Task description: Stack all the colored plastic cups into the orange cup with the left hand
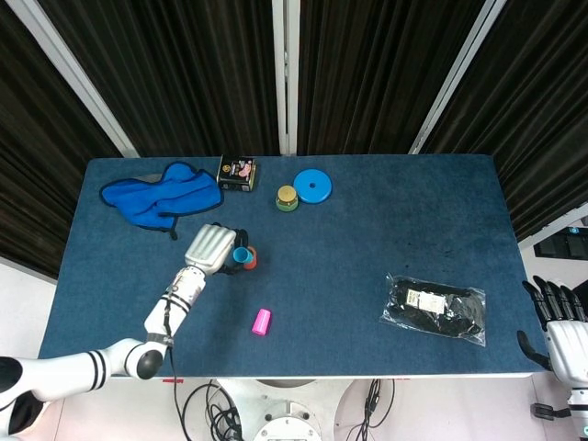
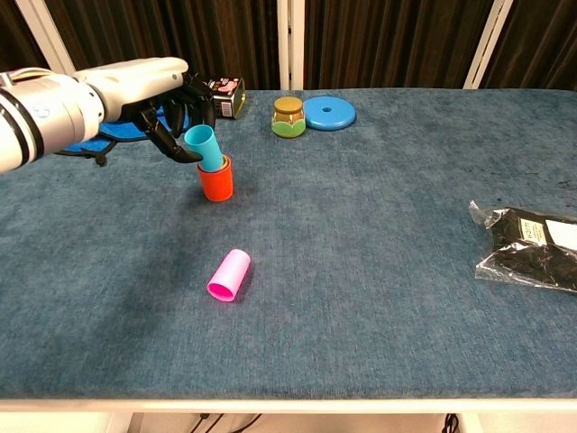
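Observation:
My left hand [image 2: 153, 99] [image 1: 208, 248] holds a blue cup [image 2: 206, 148] [image 1: 241, 254], tilted, with its base inside the mouth of the orange cup [image 2: 216, 183] [image 1: 250, 262], which stands upright on the table. A pink cup [image 2: 229, 275] [image 1: 262, 322] lies on its side nearer the front edge. My right hand [image 1: 562, 322] hangs off the table's right front corner, fingers apart, holding nothing.
A blue cloth [image 1: 158, 197], a dark tin [image 1: 237, 174], a small jar [image 1: 288, 197] and a blue disc [image 1: 313, 186] sit along the far side. A black packet in clear plastic [image 1: 435, 308] lies at the right.

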`<state>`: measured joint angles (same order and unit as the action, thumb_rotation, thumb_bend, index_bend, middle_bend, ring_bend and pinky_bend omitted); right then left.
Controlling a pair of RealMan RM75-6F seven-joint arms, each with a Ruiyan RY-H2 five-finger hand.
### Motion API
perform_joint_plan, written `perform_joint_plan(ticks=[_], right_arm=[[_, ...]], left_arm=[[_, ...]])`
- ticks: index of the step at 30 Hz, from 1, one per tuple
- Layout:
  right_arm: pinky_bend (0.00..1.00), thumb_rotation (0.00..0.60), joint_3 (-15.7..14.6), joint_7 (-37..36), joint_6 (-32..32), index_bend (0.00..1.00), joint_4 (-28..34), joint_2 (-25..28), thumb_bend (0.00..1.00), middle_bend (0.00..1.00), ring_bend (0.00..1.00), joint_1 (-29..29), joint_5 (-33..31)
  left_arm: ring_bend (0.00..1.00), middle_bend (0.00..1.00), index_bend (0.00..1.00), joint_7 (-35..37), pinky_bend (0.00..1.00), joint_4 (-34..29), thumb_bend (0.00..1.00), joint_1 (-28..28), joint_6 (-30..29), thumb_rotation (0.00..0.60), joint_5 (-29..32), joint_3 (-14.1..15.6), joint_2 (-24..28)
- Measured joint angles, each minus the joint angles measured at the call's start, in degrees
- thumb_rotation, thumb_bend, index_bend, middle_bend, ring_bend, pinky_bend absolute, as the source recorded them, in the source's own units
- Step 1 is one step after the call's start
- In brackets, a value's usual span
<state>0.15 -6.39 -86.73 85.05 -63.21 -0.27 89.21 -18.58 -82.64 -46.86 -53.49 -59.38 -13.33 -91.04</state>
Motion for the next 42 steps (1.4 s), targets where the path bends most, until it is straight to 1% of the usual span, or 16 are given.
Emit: perform_joint_plan(ticks=[6, 15, 17, 19, 22, 23, 24, 27, 29, 31, 34, 36, 40, 42], right_arm=[[0.0, 0.6, -0.05, -0.35, -0.32, 0.0, -0.27, 0.13, 0.33, 0.0, 0.0, -0.34, -0.15], [0.0, 0.6, -0.05, -1.04, 0.06, 0.0, -1.12, -0.31, 0.33, 0.0, 0.0, -0.23, -0.29], [0.0, 0.6, -0.01, -1.15, 0.03, 0.0, -1.17, -0.31, 0.33, 0.0, 0.0, -0.24, -0.33], [0.0, 0.6, 0.02, -1.21, 0.06, 0.0, -1.22, -0.31, 0.33, 0.0, 0.0, -0.25, -0.43], [0.0, 0.6, 0.07, -1.39, 0.14, 0.0, -1.44, -0.37, 0.33, 0.0, 0.0, -0.27, -0.6], [0.0, 0.6, 0.08, -1.45, 0.16, 0.0, -1.51, -0.4, 0.33, 0.0, 0.0, -0.27, -0.64], [0.0, 0.6, 0.09, -1.5, 0.2, 0.0, -1.57, -0.42, 0.33, 0.0, 0.0, -0.27, -0.68], [0.0, 0.6, 0.03, -1.55, 0.32, 0.0, -1.67, -0.46, 0.33, 0.0, 0.0, -0.25, -0.66], [0.0, 0.6, -0.03, -1.56, 0.29, 0.0, -1.66, -0.44, 0.33, 0.0, 0.0, -0.27, -0.54], [0.0, 0.6, -0.03, -1.67, 0.13, 0.0, -1.69, -0.44, 0.33, 0.0, 0.0, -0.33, -0.5], [0.0, 0.6, 0.07, -1.99, -0.11, 0.0, -1.94, -0.44, 0.33, 0.0, 0.0, -0.48, -0.64], [0.0, 0.6, 0.23, -2.12, -0.22, 0.0, -2.08, -0.37, 0.33, 0.0, 0.0, -0.52, -0.82], [0.0, 0.6, 0.43, -2.26, -0.95, 0.0, -1.9, -0.17, 0.33, 0.0, 0.0, -0.61, -0.62], [0.0, 0.6, 0.59, -2.35, -1.77, 0.0, -1.68, -0.02, 0.33, 0.0, 0.0, -0.74, -0.34]], left_arm=[[0.51, 0.5, 0.51, 1.19, 0.41, 1.87, 0.26, -0.39, -0.48, 0.6, -0.79, -0.24, -1.01], [0.51, 0.5, 0.51, 0.38, 0.41, 3.26, 0.27, -1.02, -0.12, 0.6, -0.4, 0.03, -1.74], [0.51, 0.5, 0.49, 0.01, 0.4, 3.84, 0.27, -1.17, 0.36, 0.6, 0.2, 0.22, -1.95], [0.48, 0.48, 0.43, -0.22, 0.4, 4.0, 0.26, -1.26, 1.0, 0.6, 0.79, 0.4, -1.96], [0.41, 0.4, 0.28, -0.17, 0.37, 3.73, 0.24, -1.33, 2.12, 0.6, 1.13, 0.86, -1.37], [0.36, 0.36, 0.21, 0.05, 0.36, 3.49, 0.23, -1.31, 2.21, 0.6, 0.87, 1.01, -1.04], [0.33, 0.33, 0.17, 0.17, 0.34, 3.29, 0.22, -1.27, 2.2, 0.6, 0.56, 1.12, -0.83], [0.29, 0.28, 0.12, 0.18, 0.32, 2.61, 0.22, -1.1, 1.35, 0.6, -0.76, 1.38, -0.26], [0.29, 0.28, 0.12, -0.12, 0.31, 1.7, 0.22, -0.8, 0.0, 0.6, -1.81, 1.6, 0.36], [0.29, 0.28, 0.14, -0.52, 0.32, 0.34, 0.22, -0.37, -1.24, 0.6, -2.5, 1.82, 1.22], [0.29, 0.3, 0.24, -1.24, 0.33, -3.23, 0.22, 1.08, -3.86, 0.6, -3.78, 2.48, 3.12], [0.29, 0.33, 0.26, -1.85, 0.33, -6.61, 0.21, 2.67, -6.2, 0.6, -5.06, 3.53, 4.8], [0.29, 0.33, 0.23, -3.28, 0.33, -12.95, 0.2, 6.75, -11.12, 0.6, -8.55, 7.24, 8.04], [0.29, 0.33, 0.22, -3.55, 0.33, -15.48, 0.19, 9.48, -13.85, 0.6, -10.85, 9.94, 9.22]])
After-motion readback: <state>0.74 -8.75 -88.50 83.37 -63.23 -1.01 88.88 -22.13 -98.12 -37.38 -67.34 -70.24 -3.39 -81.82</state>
